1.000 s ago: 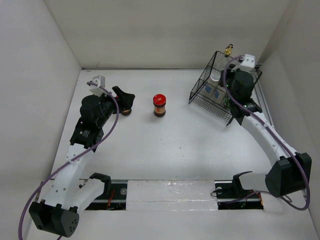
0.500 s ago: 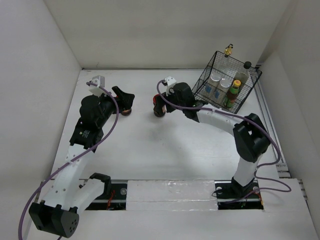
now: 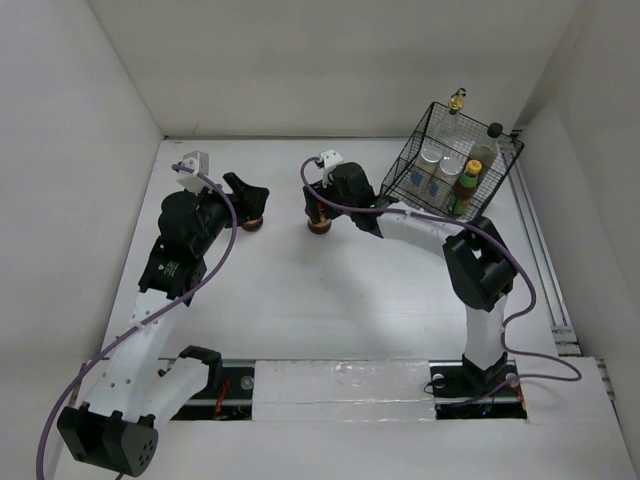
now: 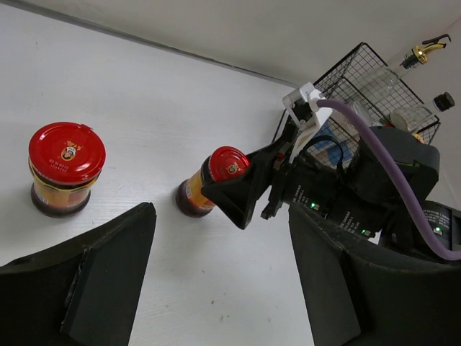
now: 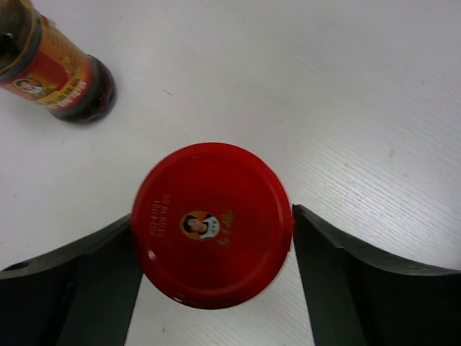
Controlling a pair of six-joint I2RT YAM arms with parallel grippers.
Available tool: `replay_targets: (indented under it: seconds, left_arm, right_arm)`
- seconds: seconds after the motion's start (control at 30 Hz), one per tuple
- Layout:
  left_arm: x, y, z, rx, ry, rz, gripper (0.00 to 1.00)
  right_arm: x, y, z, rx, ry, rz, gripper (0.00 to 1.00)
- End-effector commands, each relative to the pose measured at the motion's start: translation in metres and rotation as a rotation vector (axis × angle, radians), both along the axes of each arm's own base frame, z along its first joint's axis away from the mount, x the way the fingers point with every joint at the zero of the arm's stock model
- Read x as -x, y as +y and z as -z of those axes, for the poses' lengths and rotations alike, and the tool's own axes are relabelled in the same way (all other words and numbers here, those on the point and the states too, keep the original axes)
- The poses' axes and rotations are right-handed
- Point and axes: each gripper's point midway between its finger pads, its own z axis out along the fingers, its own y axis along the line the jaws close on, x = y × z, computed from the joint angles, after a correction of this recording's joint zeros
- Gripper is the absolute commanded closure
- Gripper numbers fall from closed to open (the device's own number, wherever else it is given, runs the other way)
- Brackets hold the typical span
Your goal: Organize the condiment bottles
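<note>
A white worktop point(image 3: 330, 300) boxed by white walls point(image 3: 300, 70) carries a black wire basket point(image 3: 405, 178) of bottles point(image 3: 467, 182) at far right, while the right hand point(image 5: 214, 223) gapes astride a red-lidded jar point(image 4: 227, 164) and the left hand point(image 3: 248, 197), spread and empty, sits near a second red-lidded jar point(image 4: 66, 169).

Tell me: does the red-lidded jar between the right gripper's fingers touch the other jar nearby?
Apart. The right wrist view shows bare table between the centred red-lidded jar and the other jar at upper left.

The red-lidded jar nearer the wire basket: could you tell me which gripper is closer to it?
Right. The right gripper straddles that jar, one finger either side of its lid. The left gripper sits farther off, by the other red-lidded jar.
</note>
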Motion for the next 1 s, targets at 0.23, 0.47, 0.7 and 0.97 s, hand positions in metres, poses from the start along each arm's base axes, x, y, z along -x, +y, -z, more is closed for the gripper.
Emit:
replay_targets:
  seconds: [0.23,0.47,0.7,0.97]
  left_arm:
    - [0.002,-0.001,-0.025,0.012,-0.083,0.010,0.30]
    - [0.000,-0.001,-0.022,0.009,-0.074,0.010,0.30]
    - [0.001,-0.003,-0.022,0.011,-0.074,0.021,0.30]
    - [0.003,-0.002,-0.025,0.013,-0.083,0.020,0.30]
  right_arm:
    - [0.001,0.008,-0.079,-0.137,-0.165,0.010,0.46]
    - [0.018,-0.065,-0.199,-0.311,-0.366,0.155,0.49]
    - [-0.006,-0.166,-0.227,-0.318,-0.446,0.401,0.53]
    - [-0.031,-0.228,-0.236,-0.319,-0.503,0.545,0.53]
